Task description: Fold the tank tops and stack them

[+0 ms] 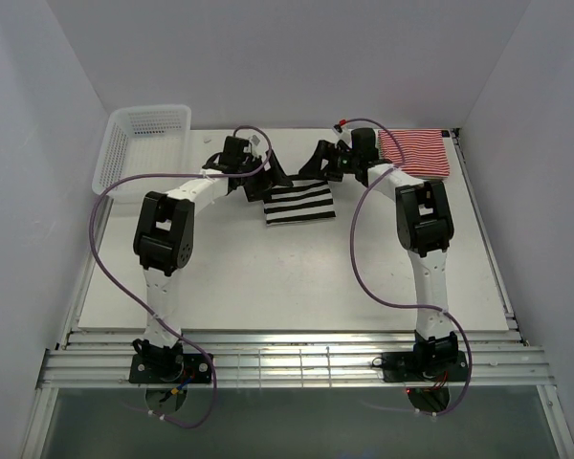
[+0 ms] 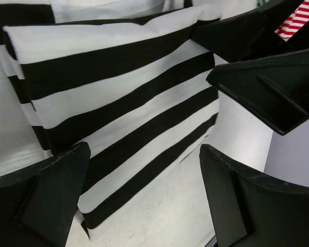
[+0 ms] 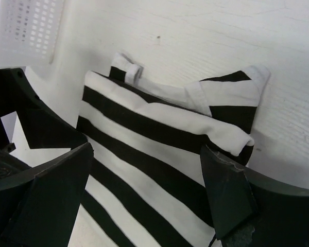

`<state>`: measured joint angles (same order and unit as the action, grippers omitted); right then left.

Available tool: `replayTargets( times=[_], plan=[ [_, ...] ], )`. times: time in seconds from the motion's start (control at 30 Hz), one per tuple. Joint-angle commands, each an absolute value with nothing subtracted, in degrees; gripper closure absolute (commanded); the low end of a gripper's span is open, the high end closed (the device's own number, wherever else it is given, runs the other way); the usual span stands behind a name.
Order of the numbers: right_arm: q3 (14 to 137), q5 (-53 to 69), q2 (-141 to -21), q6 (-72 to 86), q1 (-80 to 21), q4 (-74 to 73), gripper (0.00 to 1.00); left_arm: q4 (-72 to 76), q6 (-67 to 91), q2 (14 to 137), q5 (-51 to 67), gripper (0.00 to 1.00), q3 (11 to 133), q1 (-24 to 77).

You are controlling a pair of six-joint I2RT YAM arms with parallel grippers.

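The black-and-white broad-striped tank top [image 1: 299, 205] lies folded into a rectangle at the middle back of the table. My left gripper [image 1: 272, 178] hangs open just over its far left corner, and in the left wrist view the cloth [image 2: 118, 103] lies flat below the gripper [image 2: 144, 149], untouched. Over the far right corner my right gripper [image 1: 322, 164] is also open, with the folded top [image 3: 159, 154] beneath the gripper [image 3: 147, 149] and nothing held. A red-and-white thin-striped tank top [image 1: 416, 151] lies at the back right, partly under the right arm.
A white mesh basket [image 1: 139, 143] stands at the back left corner, also seen in the right wrist view [image 3: 26, 31]. The two grippers are close together over the top's far edge. White walls enclose the table on three sides.
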<state>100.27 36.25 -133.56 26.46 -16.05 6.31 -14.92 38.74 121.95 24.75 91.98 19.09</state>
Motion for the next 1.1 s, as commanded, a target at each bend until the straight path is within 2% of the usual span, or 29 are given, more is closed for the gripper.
replayTargets(
  times=[0.0, 0.2, 0.3, 0.47, 0.7, 0.87, 1.07],
  plan=[
    [105.1, 36.7, -137.4, 27.2, -16.2, 5.7, 0.1, -17.0, 37.3, 124.0, 24.2, 0.02, 92.3, 19.0],
    [107.4, 35.2, -140.0, 26.7, -16.1, 4.0, 0.1, -20.8, 33.7, 126.3, 19.9, 0.02, 92.9, 18.9],
    [108.8, 35.2, -139.0, 25.1, -16.1, 1.9, 0.1, -22.2, 33.0, 126.7, 21.3, 0.02, 94.2, 18.8],
    [109.5, 34.8, -133.4, 21.1, -16.1, -2.4, 0.1, -22.1, 33.0, 120.9, 21.5, 0.02, 94.7, 19.0],
    [100.7, 28.5, -121.8, 15.1, -16.1, -9.3, 0.1, -22.7, 33.2, 110.3, 17.8, 0.02, 92.2, 19.2],
    [99.0, 23.4, -121.5, 10.6, -16.1, -18.4, 0.1, -24.3, 33.3, 105.0, 12.1, 0.02, 88.8, 19.0],
    [103.1, 20.7, -125.4, 9.1, -16.1, -24.6, 0.1, -25.9, 34.1, 101.0, 9.4, 0.02, 84.3, 17.3]
  ],
)
